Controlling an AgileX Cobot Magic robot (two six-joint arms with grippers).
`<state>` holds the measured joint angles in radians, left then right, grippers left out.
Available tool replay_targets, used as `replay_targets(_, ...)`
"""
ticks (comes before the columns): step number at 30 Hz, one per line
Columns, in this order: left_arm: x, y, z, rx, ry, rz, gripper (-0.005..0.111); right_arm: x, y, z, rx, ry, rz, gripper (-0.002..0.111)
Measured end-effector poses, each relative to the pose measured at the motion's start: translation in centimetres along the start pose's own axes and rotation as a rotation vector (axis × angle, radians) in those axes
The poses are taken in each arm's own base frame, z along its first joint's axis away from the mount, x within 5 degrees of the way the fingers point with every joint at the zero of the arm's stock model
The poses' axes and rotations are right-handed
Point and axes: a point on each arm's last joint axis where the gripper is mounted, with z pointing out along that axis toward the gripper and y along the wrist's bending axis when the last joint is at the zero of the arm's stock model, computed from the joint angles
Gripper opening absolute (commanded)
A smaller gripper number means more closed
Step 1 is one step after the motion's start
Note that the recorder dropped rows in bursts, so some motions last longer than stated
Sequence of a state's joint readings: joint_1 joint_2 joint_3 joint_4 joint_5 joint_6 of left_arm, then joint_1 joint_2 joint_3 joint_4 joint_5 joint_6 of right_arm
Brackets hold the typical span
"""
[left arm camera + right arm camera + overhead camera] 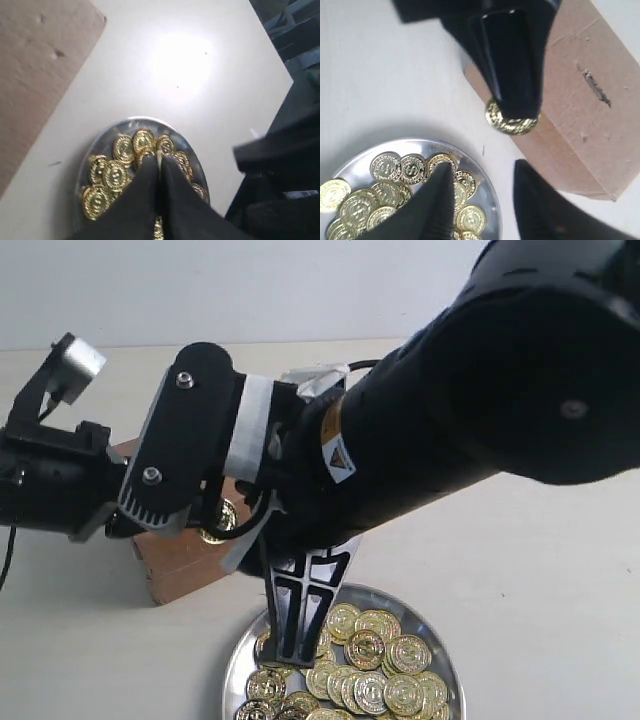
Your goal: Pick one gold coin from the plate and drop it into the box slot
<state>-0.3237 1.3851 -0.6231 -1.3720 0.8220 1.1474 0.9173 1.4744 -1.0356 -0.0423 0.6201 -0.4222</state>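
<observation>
Your left pincer (159,162) is clamped on one gold coin (512,120), holding it at the edge of the box (580,125), apart from the slot (596,87). Your right pincer (482,167) hangs wide over the plate (420,144) of coins on the surface (370,75).

A thick black right arm (480,390) stretches across from the upper right, one finger (300,610) pointing down into the silver plate (438,635) heaped with gold coins (385,660). Behind its wrist a single coin (217,519) shows just by the brown box (180,560), at the end of the left arm (50,480).
</observation>
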Motion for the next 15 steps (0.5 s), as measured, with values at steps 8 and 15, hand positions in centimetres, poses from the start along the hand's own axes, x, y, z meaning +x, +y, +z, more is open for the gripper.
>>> replay_targets(8,-6.4,-0.1,-2.0,-0.258,0.048,0.527,0.000,2.3,1.3,-6.7,-0.071,0.117,0.263,0.000)
replay_targets(15,-6.7,3.2,0.9,-0.273,0.171,0.737,0.000,3.2,3.1,-10.1,-0.200,0.027,0.347,0.000)
